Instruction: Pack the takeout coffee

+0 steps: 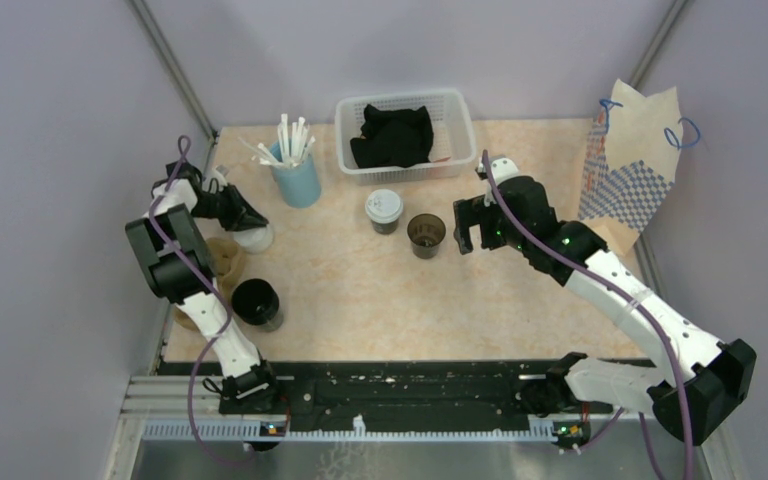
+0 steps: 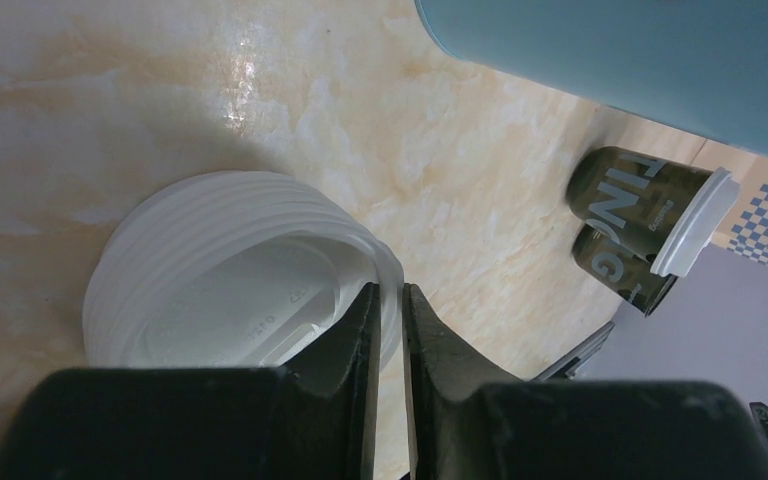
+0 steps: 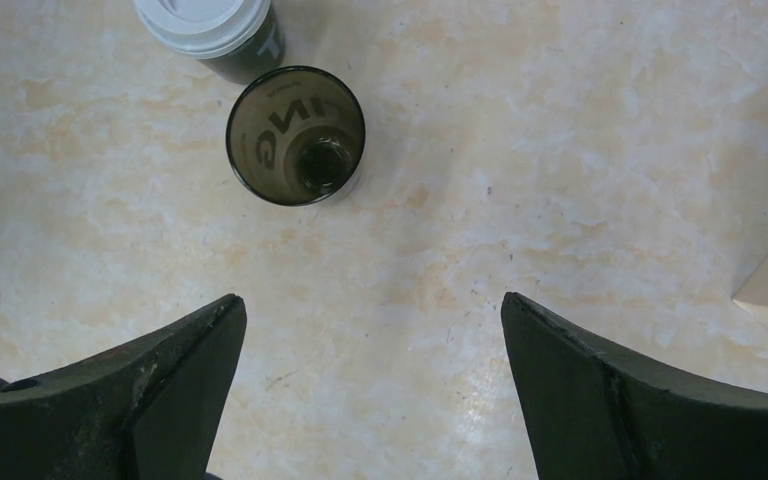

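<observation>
Two dark olive plastic cups stand mid-table: one with a white lid (image 1: pixel 384 211), one without a lid (image 1: pixel 426 234). Both show in the right wrist view, lidded (image 3: pixel 205 25) and open (image 3: pixel 295 135), and in the left wrist view, lidded (image 2: pixel 660 200) and open (image 2: pixel 610 262). My left gripper (image 1: pixel 243 218) is at a stack of white lids (image 1: pixel 256 238); its jaws (image 2: pixel 390 290) are shut on the rim of the top lid (image 2: pixel 220 290). My right gripper (image 1: pixel 463 228) is open and empty (image 3: pixel 372 300), just right of the open cup. The brown pulp carrier (image 1: pixel 222 262) lies partly under my left arm.
A stack of dark cups stands at the near left. A blue cup of straws (image 1: pixel 297 175) is beside the lids. A white basket (image 1: pixel 457 120) holding black cloth is at the back. A paper bag (image 1: pixel 632 160) stands at the right wall.
</observation>
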### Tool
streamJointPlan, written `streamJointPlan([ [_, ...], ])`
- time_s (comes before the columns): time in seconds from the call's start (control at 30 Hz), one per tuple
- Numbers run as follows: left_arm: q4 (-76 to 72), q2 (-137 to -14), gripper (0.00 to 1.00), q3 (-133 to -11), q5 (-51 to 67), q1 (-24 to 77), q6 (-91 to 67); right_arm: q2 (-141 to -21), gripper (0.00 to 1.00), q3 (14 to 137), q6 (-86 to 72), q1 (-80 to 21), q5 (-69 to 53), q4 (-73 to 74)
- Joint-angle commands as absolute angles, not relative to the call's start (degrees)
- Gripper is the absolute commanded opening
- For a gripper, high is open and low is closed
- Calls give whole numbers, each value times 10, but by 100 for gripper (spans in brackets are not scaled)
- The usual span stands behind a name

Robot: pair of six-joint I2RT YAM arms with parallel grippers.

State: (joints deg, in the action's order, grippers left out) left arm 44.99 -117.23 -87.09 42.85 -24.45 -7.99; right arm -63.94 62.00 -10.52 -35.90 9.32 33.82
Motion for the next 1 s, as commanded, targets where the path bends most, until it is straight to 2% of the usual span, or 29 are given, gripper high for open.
streamJointPlan([
  [0.0, 433, -1128, 18, -862, 451, -254, -82, -640, 99, 649, -105, -367, 90, 317],
  [0.4, 429, -1124, 19, -859, 463, -255, -84, -639, 99, 645, -107, -368, 88, 321],
  [0.5, 431, -1121, 16, -862, 454, -256, -84, -639, 99, 646, -106, -367, 90, 321],
  [0.67, 475, -1122, 0, -889, 396, -254, -98, -638, 99, 644, -105, -367, 93, 319],
  [0.77, 497, -1113, 0, -903, 351, -253, -103, -639, 99, 642, -105, -369, 92, 317],
  [0.97, 524, -1090, 0, -933, 336, -254, -113, -642, 99, 645, -101, -376, 97, 317],
])
